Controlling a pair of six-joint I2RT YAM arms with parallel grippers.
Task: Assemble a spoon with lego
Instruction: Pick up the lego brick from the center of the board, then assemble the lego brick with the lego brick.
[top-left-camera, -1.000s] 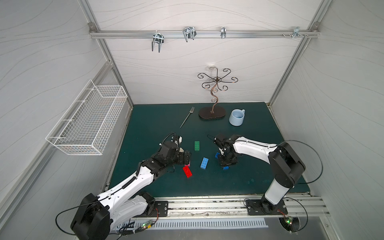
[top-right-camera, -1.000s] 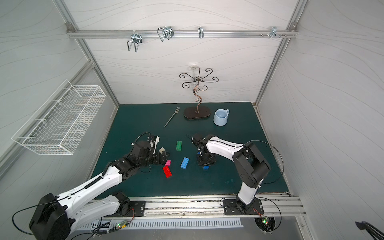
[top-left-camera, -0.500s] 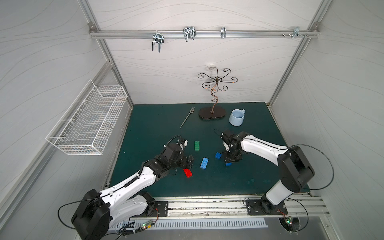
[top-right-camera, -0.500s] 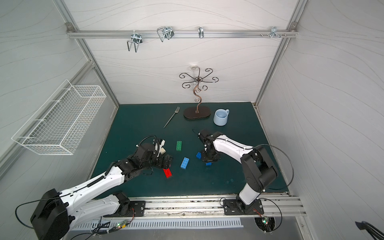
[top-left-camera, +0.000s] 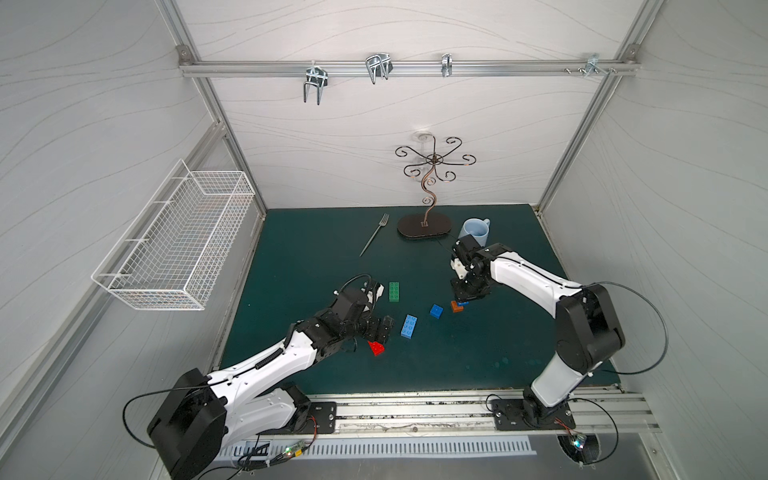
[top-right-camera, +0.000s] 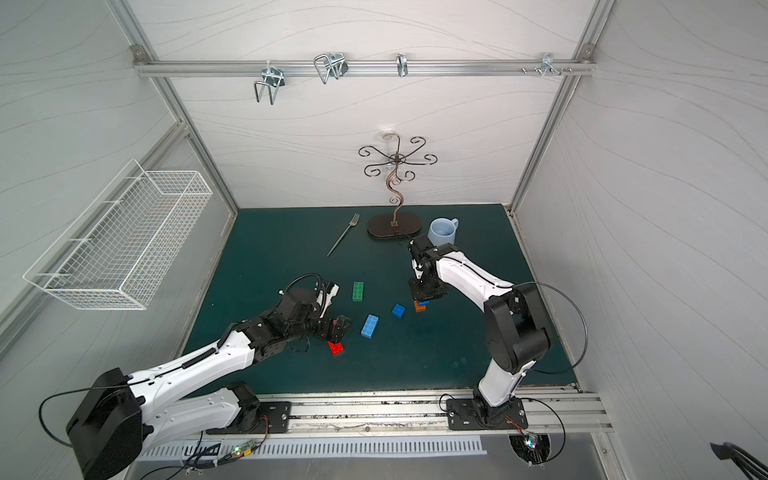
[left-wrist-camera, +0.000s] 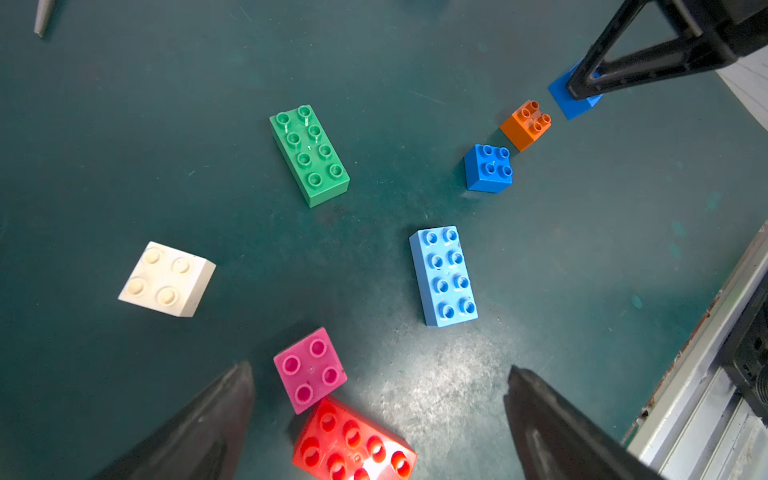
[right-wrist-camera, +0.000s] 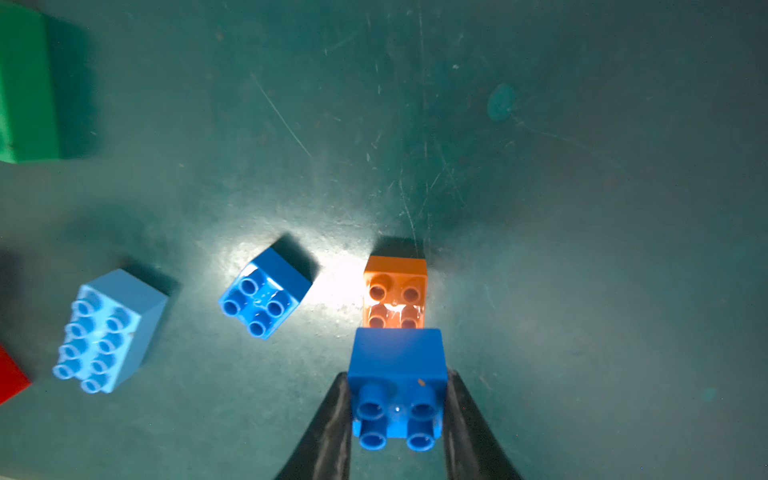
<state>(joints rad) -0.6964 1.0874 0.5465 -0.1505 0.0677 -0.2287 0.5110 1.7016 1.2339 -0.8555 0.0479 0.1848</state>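
The spoon is out of view; the lego lies as separate bricks on the green mat. My right gripper (right-wrist-camera: 397, 380) is shut on a short blue brick (right-wrist-camera: 397, 365), studs towards the camera, right beside the orange brick (right-wrist-camera: 395, 291) (top-left-camera: 456, 306). A second short blue brick (right-wrist-camera: 264, 293) (top-left-camera: 436, 311) and the long light blue brick (left-wrist-camera: 444, 275) (top-left-camera: 409, 326) lie nearby. My left gripper (left-wrist-camera: 379, 372) (top-left-camera: 386, 328) is open, low over the pink brick (left-wrist-camera: 309, 370) and the red brick (left-wrist-camera: 353, 446) (top-right-camera: 336, 347), which touch. The green brick (left-wrist-camera: 309, 154) and the cream brick (left-wrist-camera: 167, 279) lie apart.
A metal fork (top-left-camera: 374, 240), a dark scrolled stand (top-left-camera: 424, 226) and a pale blue mug (top-left-camera: 474, 232) sit at the back of the mat. A white wire basket (top-left-camera: 174, 241) hangs on the left wall. The metal rail (top-left-camera: 415, 411) runs along the front edge.
My right gripper has shut on the short blue brick and shifted slightly right and back. My left gripper has moved right, over the pink and red bricks, still open.
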